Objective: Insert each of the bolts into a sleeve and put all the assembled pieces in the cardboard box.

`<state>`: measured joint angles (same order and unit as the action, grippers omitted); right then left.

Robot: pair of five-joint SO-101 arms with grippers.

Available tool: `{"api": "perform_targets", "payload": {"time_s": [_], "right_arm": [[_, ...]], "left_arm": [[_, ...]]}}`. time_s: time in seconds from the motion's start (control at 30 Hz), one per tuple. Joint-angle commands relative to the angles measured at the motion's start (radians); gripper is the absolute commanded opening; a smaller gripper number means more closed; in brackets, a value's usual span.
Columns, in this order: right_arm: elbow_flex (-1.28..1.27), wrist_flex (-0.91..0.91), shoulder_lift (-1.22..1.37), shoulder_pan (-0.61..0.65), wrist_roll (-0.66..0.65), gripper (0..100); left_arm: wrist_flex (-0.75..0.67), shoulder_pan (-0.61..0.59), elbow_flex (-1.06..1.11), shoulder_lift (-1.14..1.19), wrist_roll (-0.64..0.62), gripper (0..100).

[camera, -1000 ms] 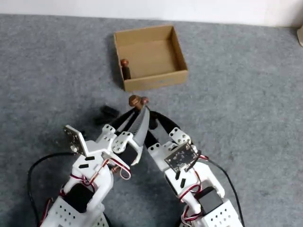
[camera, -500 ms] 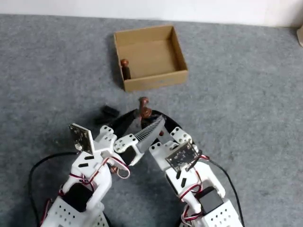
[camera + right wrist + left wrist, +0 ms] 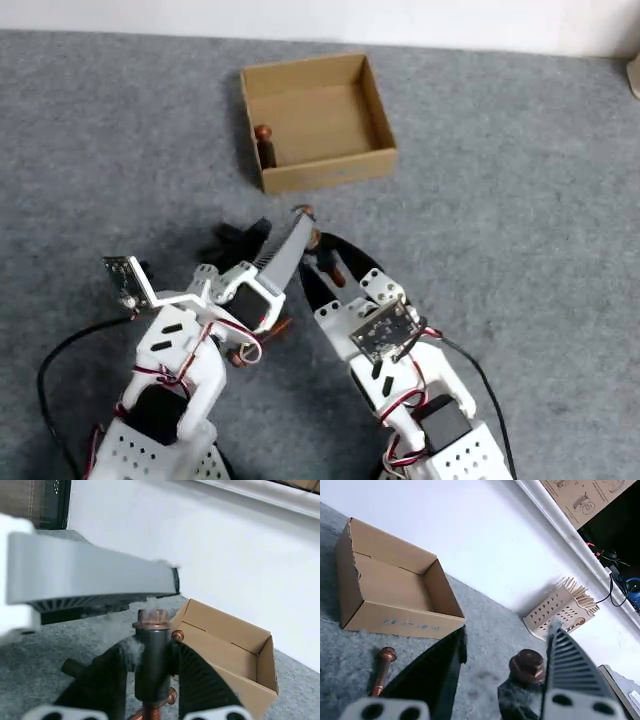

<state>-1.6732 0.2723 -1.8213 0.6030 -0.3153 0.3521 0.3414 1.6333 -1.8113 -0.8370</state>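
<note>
My right gripper (image 3: 152,652) is shut on a black sleeve (image 3: 151,665) that stands upright with a copper bolt head (image 3: 151,617) on top. In the high view this right gripper (image 3: 322,262) sits just in front of the cardboard box (image 3: 325,170). My left gripper (image 3: 509,630) is open, and the same bolt head (image 3: 526,662) shows between its black and grey fingers. Its grey finger (image 3: 288,248) lies beside the held sleeve. A loose bolt (image 3: 303,212) lies on the carpet by the box's front wall. One assembled piece (image 3: 263,142) stands inside the box.
A spare black sleeve (image 3: 232,238) lies on the grey carpet left of the grippers. The loose bolt (image 3: 382,667) rests in front of the box (image 3: 395,622). A perforated wooden holder (image 3: 560,610) stands by the white wall. Open carpet stretches right of the box.
My left arm has swung to the left and its gripper has opened. The bolt now sits in the sleeve held by my right gripper, which has hardly moved.
</note>
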Motion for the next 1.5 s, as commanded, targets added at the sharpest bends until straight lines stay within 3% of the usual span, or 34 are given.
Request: {"api": "perform_targets", "payload": {"time_s": [0.0,0.13,0.27,0.47,0.6,0.9,1.13,1.47], "right_arm": [[-0.101,-0.002,-0.018,-0.01,0.005,0.5],[-0.101,-0.002,-0.018,-0.01,0.005,0.5],[-0.101,-0.002,-0.018,-0.012,0.005,0.5],[-0.104,-0.002,-0.018,-0.012,0.005,0.5],[-0.101,0.001,-0.018,-0.019,0.005,0.5],[0.048,0.004,0.039,-0.119,0.005,0.5],[0.41,-0.004,0.519,-0.151,-0.068,0.5],[1.334,0.001,1.498,-0.285,-0.066,0.5]], "left_arm": [[0.005,-0.016,-0.061,-0.015,-0.008,24],[0.003,-0.031,-0.062,-0.015,-0.006,13],[0.002,-0.134,-0.054,-0.013,-0.006,0],[-0.014,-0.315,-0.015,-0.012,0.025,1],[-0.1,-0.314,0.042,-0.012,0.167,1],[-0.18,-0.331,0.061,0.099,0.172,1],[-0.229,-0.332,-0.016,0.309,0.172,1],[-0.229,-0.387,-0.162,0.608,0.166,1]]}}
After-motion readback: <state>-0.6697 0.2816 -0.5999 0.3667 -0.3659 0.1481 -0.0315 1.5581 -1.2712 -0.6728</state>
